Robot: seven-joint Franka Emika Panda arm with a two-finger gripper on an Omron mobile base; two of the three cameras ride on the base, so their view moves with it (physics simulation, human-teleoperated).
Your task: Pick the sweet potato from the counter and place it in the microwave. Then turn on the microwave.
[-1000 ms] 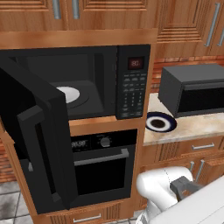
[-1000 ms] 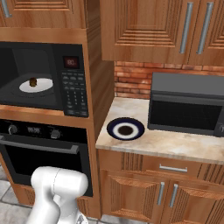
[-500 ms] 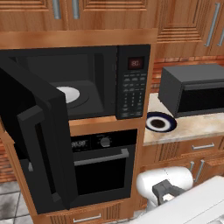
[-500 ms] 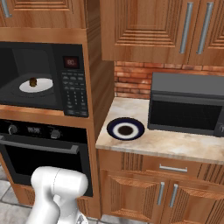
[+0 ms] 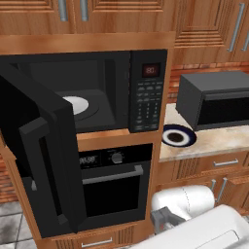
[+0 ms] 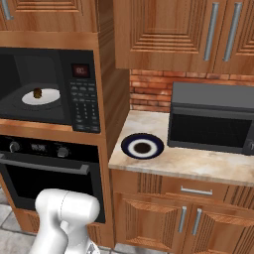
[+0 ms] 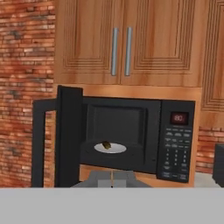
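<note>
The white arm is folded low in front of the cabinetry; its rounded white shoulder joint sits at the bottom of both base views. In the hand view the two-finger gripper (image 7: 112, 178) appears as two grey finger tips rising at the bottom centre, side by side with only a thin dark seam between them, so they look pressed together with nothing held. The hand is level and faces the appliance wall from well back.

Directly ahead of the gripper and slightly above it stands the large built-in black microwave (image 5: 146, 92) (image 6: 82, 92) (image 7: 177, 140), its wide dark door (image 5: 44, 155) (image 7: 65, 135) swung fully open to the gripper's left. Inside, on the white round plate (image 5: 78, 104) (image 6: 40, 96) (image 7: 110, 148), lies the small dark brown oblong sweet potato (image 6: 37, 93) (image 7: 106, 144), just left of the gripper's axis and well apart from the fingers. The keypad and red display are to the gripper's right.

Below the microwave is a black oven with knobs and a silver bar handle (image 5: 112, 180) (image 6: 44, 168). Further right of the gripper, the pale beige speckled stone counter (image 5: 219, 141) (image 6: 198, 166) carries a round dark blue-rimmed plate (image 5: 178, 136) (image 6: 142, 146) and a smaller dark grey box appliance (image 5: 214, 99) (image 6: 213, 119). Red brick wall and wooden cabinets with silver handles surround it.
</note>
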